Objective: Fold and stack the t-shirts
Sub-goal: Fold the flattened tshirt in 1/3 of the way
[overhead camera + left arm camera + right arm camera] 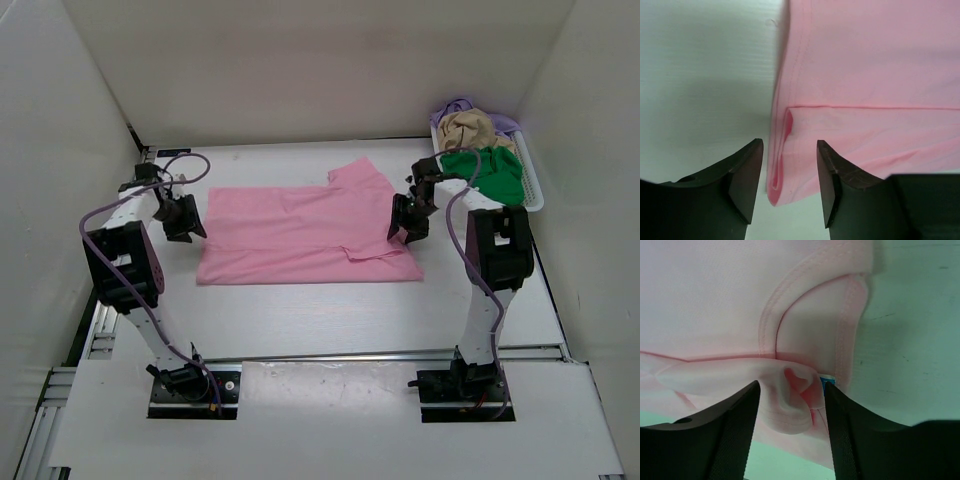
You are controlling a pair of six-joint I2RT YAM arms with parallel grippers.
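A pink t-shirt (300,235) lies folded lengthwise on the white table (300,310), one sleeve sticking out at its far right. My left gripper (190,225) stands at its left end. In the left wrist view that gripper (790,175) is open, with the doubled hem of the pink shirt (875,75) lying loose between its fingers. My right gripper (405,225) is at the shirt's right end. In the right wrist view it (792,410) is open astride a bunched fold by the collar (770,315). Green (485,170), tan (475,128) and lavender (455,104) t-shirts are heaped in the basket.
The white mesh basket (535,190) stands at the back right, just behind the right arm. White walls close in the table at the back and both sides. Bare tabletop lies in front of the pink shirt.
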